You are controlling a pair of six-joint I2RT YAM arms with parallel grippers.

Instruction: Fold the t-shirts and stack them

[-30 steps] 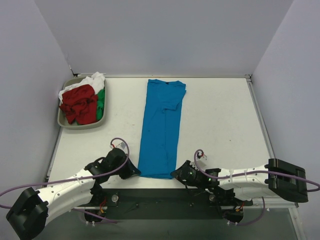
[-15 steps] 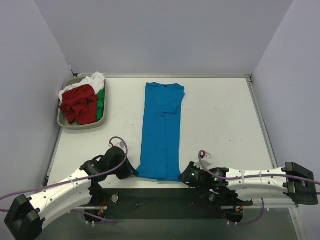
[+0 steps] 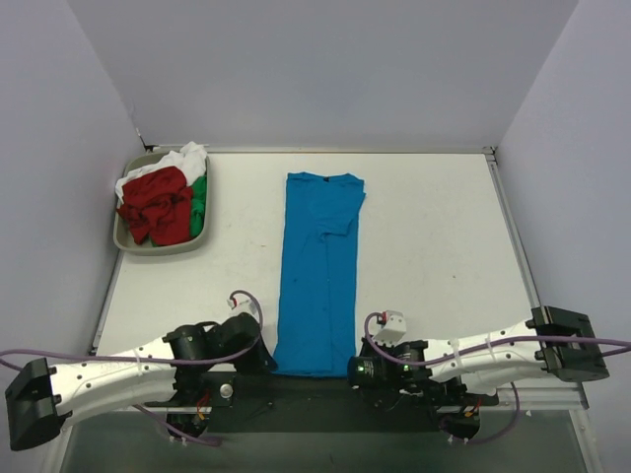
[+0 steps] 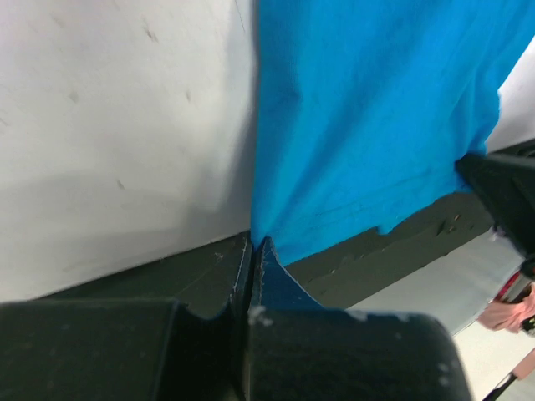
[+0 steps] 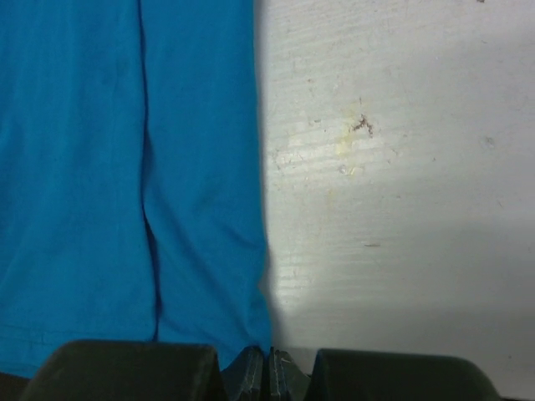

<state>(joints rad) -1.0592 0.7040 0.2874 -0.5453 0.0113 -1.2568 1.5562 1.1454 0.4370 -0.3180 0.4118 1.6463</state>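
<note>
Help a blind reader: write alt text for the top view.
A blue t-shirt folded into a long strip lies on a white table, left gripper and right gripper each shut on a near corner. A tray of crumpled shirts sits far left.

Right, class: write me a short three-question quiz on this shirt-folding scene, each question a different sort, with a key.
1. Short answer: which colours of cloth lie in the grey tray?
2. True or false: the bright blue cloth t-shirt lies as a long narrow strip on the white table.
3. Multiple choice: the left end effector and right end effector are (A) both open above the tray, (B) both shut on the t-shirt's near corners, (C) one open, one shut.
Key: 1 red, white, green; 2 true; 3 B.
</note>
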